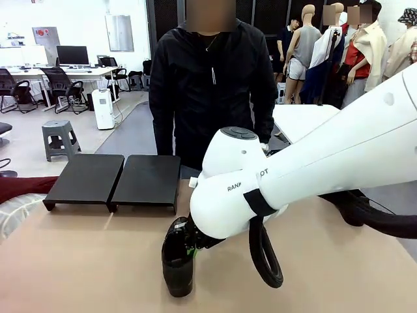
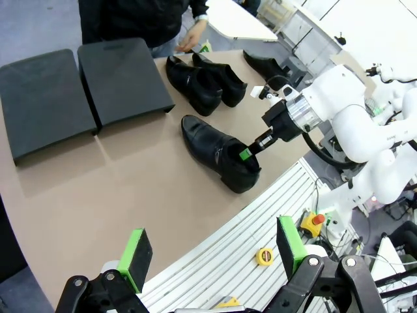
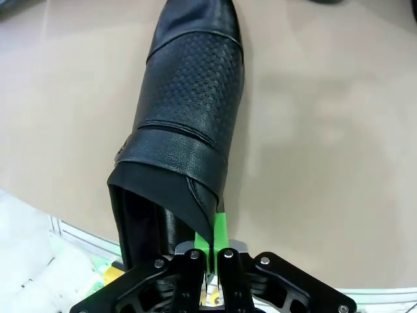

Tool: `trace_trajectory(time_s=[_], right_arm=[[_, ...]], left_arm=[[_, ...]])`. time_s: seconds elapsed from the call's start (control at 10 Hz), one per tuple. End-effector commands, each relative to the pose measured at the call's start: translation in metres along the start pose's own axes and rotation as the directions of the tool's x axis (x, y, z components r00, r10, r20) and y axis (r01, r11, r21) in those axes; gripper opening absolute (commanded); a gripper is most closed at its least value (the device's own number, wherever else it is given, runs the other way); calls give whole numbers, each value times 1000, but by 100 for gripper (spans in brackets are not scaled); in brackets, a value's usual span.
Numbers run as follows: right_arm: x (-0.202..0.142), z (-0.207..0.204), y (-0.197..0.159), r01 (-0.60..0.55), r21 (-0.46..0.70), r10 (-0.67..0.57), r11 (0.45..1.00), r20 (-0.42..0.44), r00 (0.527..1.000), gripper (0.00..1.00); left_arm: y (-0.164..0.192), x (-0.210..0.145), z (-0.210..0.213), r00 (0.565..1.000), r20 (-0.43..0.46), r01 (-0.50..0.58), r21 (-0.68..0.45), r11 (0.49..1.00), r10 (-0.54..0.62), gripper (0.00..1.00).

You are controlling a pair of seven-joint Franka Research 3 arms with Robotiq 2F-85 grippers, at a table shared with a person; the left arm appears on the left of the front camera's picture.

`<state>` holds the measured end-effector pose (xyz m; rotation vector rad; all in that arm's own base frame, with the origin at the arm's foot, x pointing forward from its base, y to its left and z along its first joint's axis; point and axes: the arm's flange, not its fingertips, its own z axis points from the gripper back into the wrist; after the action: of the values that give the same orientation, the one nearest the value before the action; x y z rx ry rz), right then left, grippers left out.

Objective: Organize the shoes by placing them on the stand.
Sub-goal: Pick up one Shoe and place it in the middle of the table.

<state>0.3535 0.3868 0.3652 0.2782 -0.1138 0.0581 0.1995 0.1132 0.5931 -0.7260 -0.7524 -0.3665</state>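
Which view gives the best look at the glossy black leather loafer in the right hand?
Left wrist view: the whole glossy black leather loafer shows, the right hand pinching its heel-end rim. The front view has it partly behind the right arm; the right wrist view is a close-up with the toe cropped.

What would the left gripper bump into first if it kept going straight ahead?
The left gripper would probably hit the tan table, just short of the shoe that the right gripper pinches; depth is hard to judge.
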Motion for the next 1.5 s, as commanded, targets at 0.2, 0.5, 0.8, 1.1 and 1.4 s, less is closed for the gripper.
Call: trace_trajectory(time_s=[0.2, 0.5, 0.8, 1.1, 1.4], right_arm=[[8, 2, 10, 54, 52, -55, 997, 8, 998, 100], [10, 14, 5, 69, 77, -70, 995, 4, 998, 100], [15, 36, -5, 33, 46, -35, 998, 37, 999, 100], [17, 56, -21, -101, -20, 102, 995, 71, 992, 100], [-6, 56, 10, -148, 43, 147, 988, 21, 989, 100]], left_arm=[[0, -1, 0, 1000, 9, 16, -19, 1000, -16, 100], [0, -1, 0, 1000, 9, 16, -19, 1000, -16, 100], [0, -1, 0, 1000, 9, 16, -19, 1000, -16, 100], [0, -1, 0, 1000, 9, 16, -19, 1000, -16, 100], [0, -1, 0, 1000, 9, 16, -19, 1000, -16, 100]])
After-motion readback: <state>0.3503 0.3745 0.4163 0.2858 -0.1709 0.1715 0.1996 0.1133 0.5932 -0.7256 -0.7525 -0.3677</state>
